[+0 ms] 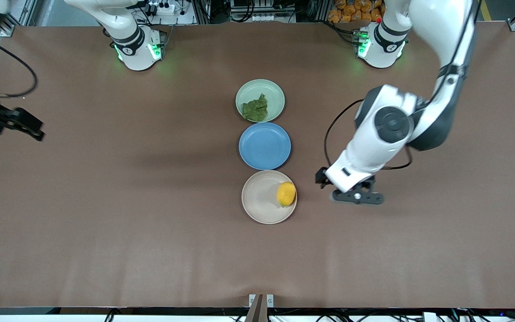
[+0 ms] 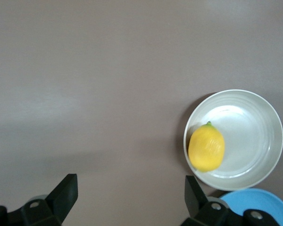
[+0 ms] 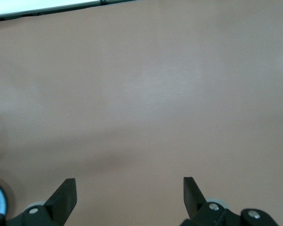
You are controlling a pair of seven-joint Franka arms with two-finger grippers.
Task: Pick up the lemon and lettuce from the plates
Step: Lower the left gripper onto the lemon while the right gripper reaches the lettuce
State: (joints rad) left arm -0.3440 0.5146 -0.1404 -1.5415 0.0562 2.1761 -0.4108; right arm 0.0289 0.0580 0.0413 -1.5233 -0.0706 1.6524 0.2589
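The lemon [image 1: 286,194] lies on the beige plate [image 1: 259,197], at its edge toward the left arm's end. In the left wrist view the lemon [image 2: 206,148] and beige plate [image 2: 247,136] show off to one side. The lettuce [image 1: 255,109] lies on the pale green plate [image 1: 270,91], farthest from the front camera. My left gripper [image 1: 356,197] [image 2: 130,188] is open and empty over bare table beside the beige plate, toward the left arm's end. My right gripper [image 1: 25,123] [image 3: 129,186] is open and empty over bare table at the right arm's end.
An empty blue plate [image 1: 264,146] sits between the two other plates; its rim shows in the left wrist view [image 2: 269,197]. The three plates form a line down the table's middle. Brown table stretches to both sides.
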